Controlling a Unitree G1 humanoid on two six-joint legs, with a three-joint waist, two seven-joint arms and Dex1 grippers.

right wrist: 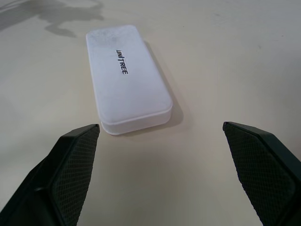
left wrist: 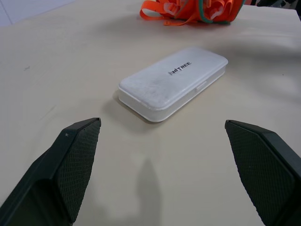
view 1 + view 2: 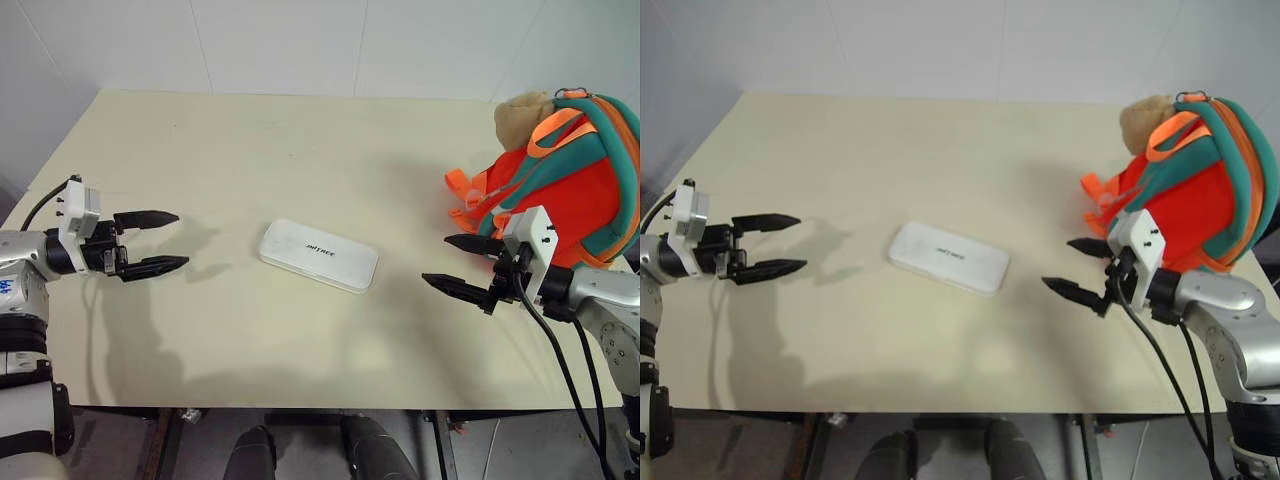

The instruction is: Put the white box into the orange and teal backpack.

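The white box [image 3: 319, 255] lies flat in the middle of the table, dark lettering on its lid; it also shows as the white box [image 2: 173, 82] and white box [image 1: 126, 78] in the wrist views. The orange and teal backpack [image 3: 573, 178] stands at the table's right side with a tan plush toy [image 3: 522, 118] on top. My left gripper [image 3: 160, 242] hovers open to the left of the box, pointing at it. My right gripper [image 3: 458, 266] hovers open to the right of the box, just in front of the backpack. Neither touches the box.
The cream table [image 3: 250, 150] reaches back to a white wall. Its front edge [image 3: 300, 405] runs close below both arms. Loose orange straps [image 3: 465, 200] trail from the backpack toward the box. A black cable [image 3: 560, 370] hangs from my right wrist.
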